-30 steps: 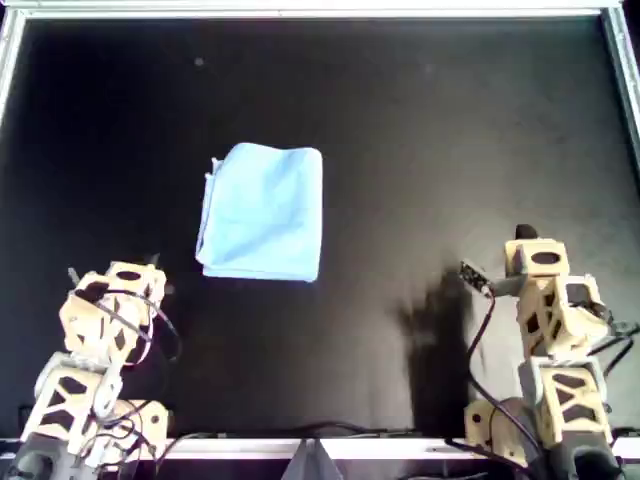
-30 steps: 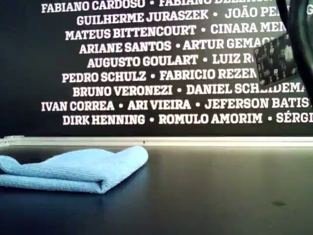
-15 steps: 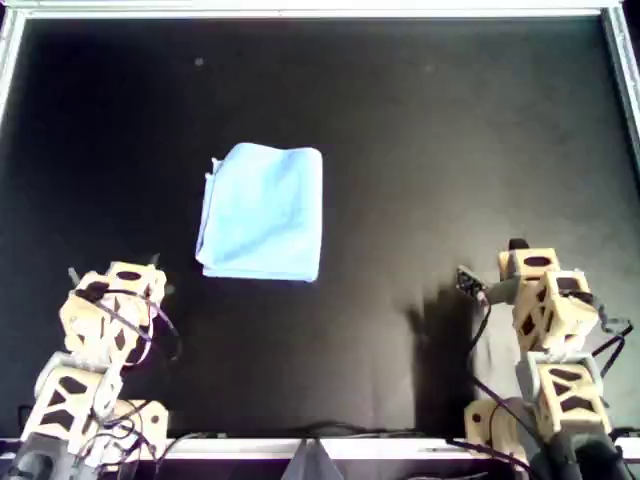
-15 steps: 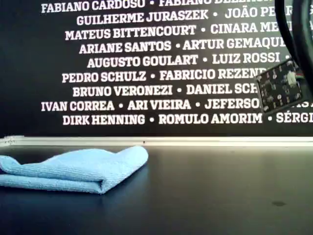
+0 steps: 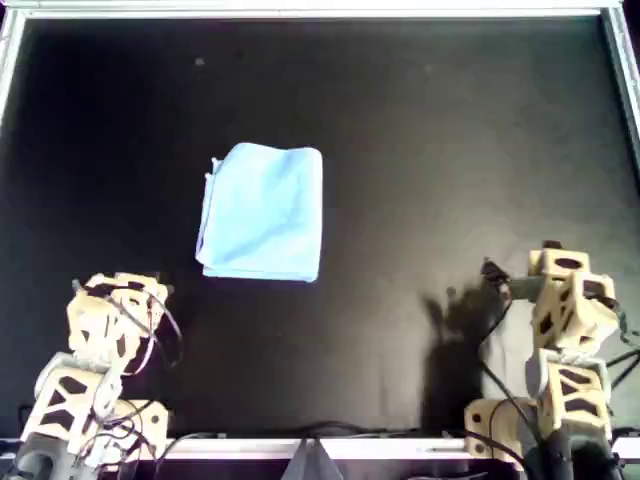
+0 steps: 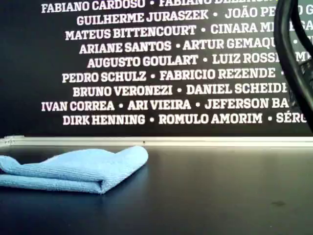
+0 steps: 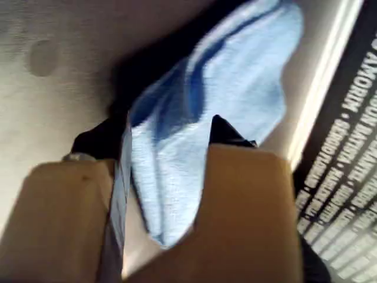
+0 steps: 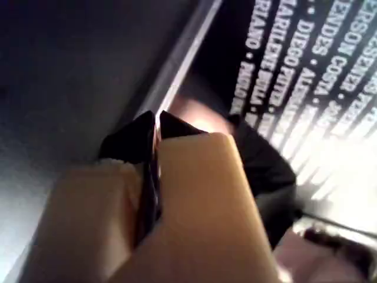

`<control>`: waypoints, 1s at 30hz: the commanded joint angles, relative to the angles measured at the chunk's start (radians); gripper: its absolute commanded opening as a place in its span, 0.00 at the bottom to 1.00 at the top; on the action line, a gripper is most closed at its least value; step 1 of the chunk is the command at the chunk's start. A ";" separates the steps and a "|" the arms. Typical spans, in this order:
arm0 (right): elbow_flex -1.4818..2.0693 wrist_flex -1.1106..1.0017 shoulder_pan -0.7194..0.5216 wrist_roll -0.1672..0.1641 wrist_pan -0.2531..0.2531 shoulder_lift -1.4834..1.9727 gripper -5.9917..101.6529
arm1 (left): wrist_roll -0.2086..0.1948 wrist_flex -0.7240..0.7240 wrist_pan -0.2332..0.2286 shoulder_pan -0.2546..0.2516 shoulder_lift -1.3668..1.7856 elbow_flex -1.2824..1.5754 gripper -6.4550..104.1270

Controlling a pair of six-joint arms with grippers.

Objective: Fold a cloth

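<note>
Cloth (image 5: 262, 213) folded on table (image 5: 450, 150), left of centre in overhead view, well apart from both arms at near edge. My first gripper (image 7: 168, 141) near corner at overhead left, facing cloth; my second gripper (image 8: 154, 127) near corner at overhead right. Wall of names (image 6: 161, 63) behind table's far rail (image 6: 195, 141).

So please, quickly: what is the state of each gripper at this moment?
My first gripper: open, empty; the cloth lies beyond it, not held.
My second gripper: shut, holding nothing.
</note>
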 commanded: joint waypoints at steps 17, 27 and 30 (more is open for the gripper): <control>0.012 0.209 0.032 0.074 -0.067 0.052 0.07 | -0.005 0.167 -0.005 0.028 0.002 -0.057 0.48; 0.014 0.212 0.037 0.089 -0.063 0.025 0.08 | 0.008 0.167 -0.003 0.026 -0.003 -0.025 0.48; 0.014 0.212 0.029 0.081 -0.052 0.014 0.08 | 0.006 0.167 -0.003 0.026 -0.003 -0.025 0.48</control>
